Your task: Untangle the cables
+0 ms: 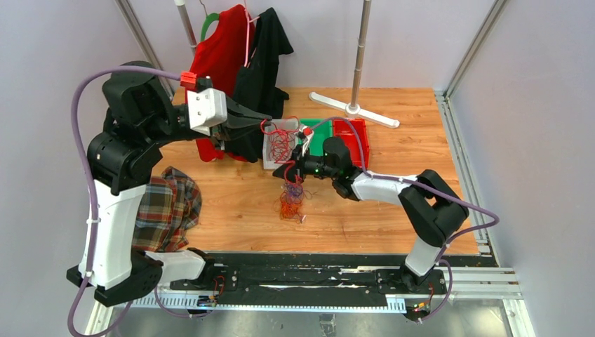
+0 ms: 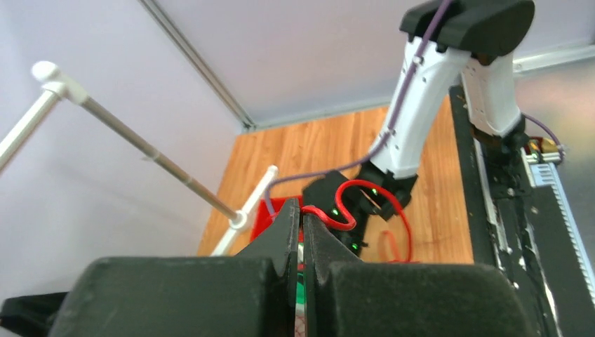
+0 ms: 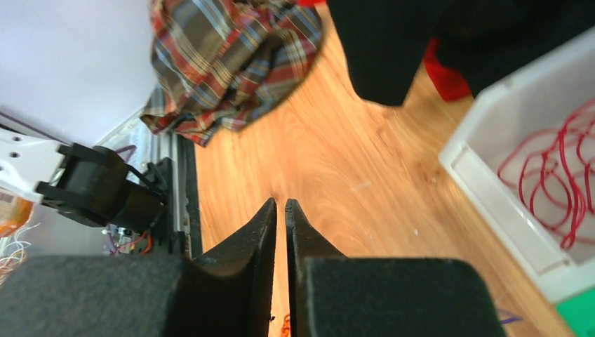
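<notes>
Wooden table (image 1: 365,210) fills the overhead view. The left hand (image 1: 261,118) is raised beside the clear bin (image 1: 267,160), clamped on the red cable (image 1: 282,140), whose loops hang over the bin, apparently to keep that strand apart from the rest. The right hand (image 1: 290,173) sits directly above the orange and purple cables (image 1: 291,200) heaped on the table. Left wrist view: both fingers (image 2: 284,242) press together, with the red cable pinched at their tips. Right wrist view: the fingers (image 3: 258,232) stand at a narrow slit over bare wood. No strand shows between them, so a grip cannot be confirmed. A plaid cloth (image 3: 231,56) lies well apart.
</notes>
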Tool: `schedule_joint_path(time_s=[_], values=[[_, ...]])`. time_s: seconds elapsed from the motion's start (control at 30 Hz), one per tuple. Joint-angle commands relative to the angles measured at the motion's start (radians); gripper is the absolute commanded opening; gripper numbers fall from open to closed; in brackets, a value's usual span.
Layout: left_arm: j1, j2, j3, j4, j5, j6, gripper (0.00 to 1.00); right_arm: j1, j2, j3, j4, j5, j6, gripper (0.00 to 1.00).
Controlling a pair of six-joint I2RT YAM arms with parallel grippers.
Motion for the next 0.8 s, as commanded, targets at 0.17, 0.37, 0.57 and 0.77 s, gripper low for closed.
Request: schedule_joint_path(time_s=[0.17, 0.37, 0.57, 0.77], values=[[-0.009, -0.069, -0.077, 0.511, -0.144, -0.236, 0.00, 0.015, 0.046, -0.079, 0.063, 0.115, -0.015, 0.12], [-0.009, -0.054, -0.054, 0.652, -0.282, -0.256, 0.00, 0.021, 0.068, -0.121, 0.075, 0.155, -0.008, 0.18], [-0.009, -0.042, -0.043, 0.731, -0.401, -0.212, 0.00, 0.022, 0.060, -0.155, 0.074, 0.192, -0.003, 0.22], [-0.009, -0.059, -0.167, 0.625, -0.499, -0.071, 0.00, 0.007, -0.044, -0.140, -0.064, 0.323, -0.032, 0.23]])
